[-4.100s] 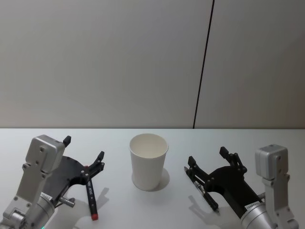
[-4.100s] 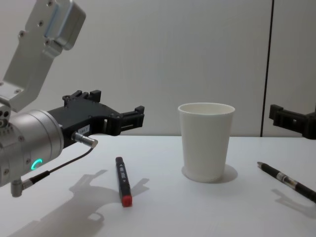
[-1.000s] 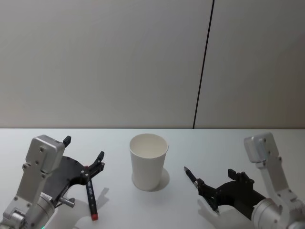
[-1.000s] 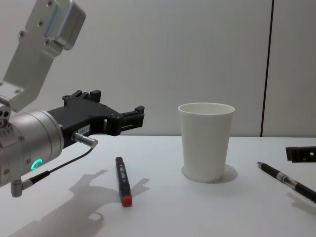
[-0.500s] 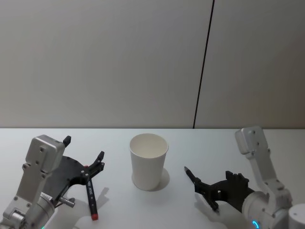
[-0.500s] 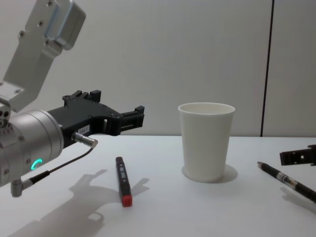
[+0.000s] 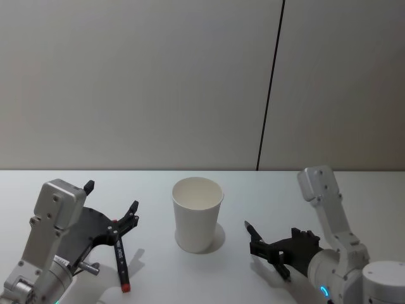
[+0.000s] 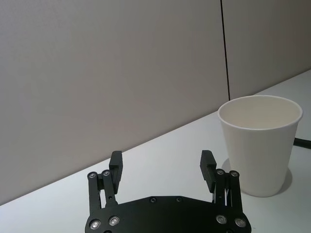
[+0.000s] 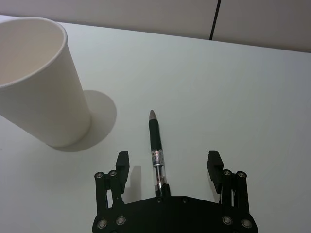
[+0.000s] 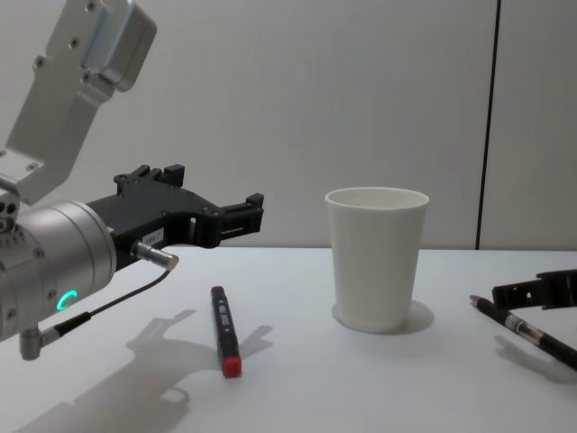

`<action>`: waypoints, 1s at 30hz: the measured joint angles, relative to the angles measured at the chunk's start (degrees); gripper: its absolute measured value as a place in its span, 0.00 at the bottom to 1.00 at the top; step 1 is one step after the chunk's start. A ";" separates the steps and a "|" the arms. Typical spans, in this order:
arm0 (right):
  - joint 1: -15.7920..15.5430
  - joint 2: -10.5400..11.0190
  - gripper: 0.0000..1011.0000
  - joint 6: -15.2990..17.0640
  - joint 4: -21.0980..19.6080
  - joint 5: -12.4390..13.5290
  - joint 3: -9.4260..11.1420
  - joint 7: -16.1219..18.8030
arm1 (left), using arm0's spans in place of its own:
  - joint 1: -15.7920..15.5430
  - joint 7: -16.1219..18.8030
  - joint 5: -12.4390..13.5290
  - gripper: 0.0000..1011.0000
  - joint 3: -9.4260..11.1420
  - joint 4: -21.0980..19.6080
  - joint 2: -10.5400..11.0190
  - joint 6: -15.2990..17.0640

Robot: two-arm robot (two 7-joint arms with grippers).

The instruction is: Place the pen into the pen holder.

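Black right gripper [image 9: 168,156] hangs low, jaws spread empty above the pen [image 9: 155,141]; left gripper [image 8: 161,158] parked, likewise spread.

I count one pen holder [image 7: 197,214], a plain white paper cup; one pen [image 10: 523,330], black with a clear barrel; one marker [image 10: 223,330], black with a red cap; that makes two writing things; two hands on my rig, the left hand [image 8: 162,162] and the right hand [image 9: 168,159]; one tabletop [image 7: 354,190] under the lot.
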 joint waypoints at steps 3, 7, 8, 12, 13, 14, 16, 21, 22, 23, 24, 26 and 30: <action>0.34 -0.25 0.99 0.18 0.50 -0.30 -0.23 -0.16 | 0.00 0.00 0.00 0.99 0.00 0.00 0.00 0.00; 0.95 -0.68 0.99 0.31 1.51 -0.95 -0.71 -0.49 | 0.00 0.00 0.00 0.99 0.00 0.00 0.00 0.00; 1.03 -0.74 0.99 0.32 1.64 -1.01 -0.78 -0.52 | 0.00 0.00 0.00 0.99 0.00 0.00 0.00 0.00; 1.37 -1.06 0.99 0.38 2.32 -1.44 -1.11 -0.67 | 0.00 0.00 0.00 0.99 0.00 0.00 0.00 0.00; 1.49 -1.19 0.99 0.39 2.63 -1.59 -1.26 -0.73 | 0.00 0.00 0.00 0.99 0.00 0.00 0.00 0.00; 1.55 -1.25 0.99 0.40 2.76 -1.69 -1.32 -0.78 | 0.00 0.00 0.00 0.99 0.00 0.00 0.00 0.00; 1.65 -1.41 0.99 0.41 3.07 -1.89 -1.48 -0.88 | 0.00 0.00 0.00 0.99 0.00 0.00 0.00 0.00; 1.81 -1.70 0.99 0.43 3.64 -2.34 -1.69 -1.04 | 0.00 0.00 0.00 0.99 0.00 0.00 0.00 0.00; 1.86 -1.81 0.99 0.44 3.80 -2.48 -1.73 -1.09 | 0.00 0.00 0.00 0.99 0.00 0.00 0.00 0.00; 1.88 -1.86 0.99 0.44 3.85 -2.55 -1.75 -1.12 | 0.00 0.00 0.00 0.99 0.00 0.00 0.00 0.00; 1.89 -1.96 0.99 0.44 3.97 -2.72 -1.80 -1.20 | 0.00 0.00 0.00 0.99 0.00 0.00 0.00 0.00; 1.89 -2.05 0.99 0.44 4.07 -2.83 -1.83 -1.30 | 0.00 0.00 0.00 0.99 0.00 0.00 0.00 0.00; 1.90 -2.22 0.99 0.43 4.28 -3.18 -1.88 -1.41 | 0.00 0.00 0.00 0.99 0.00 0.00 0.00 0.00</action>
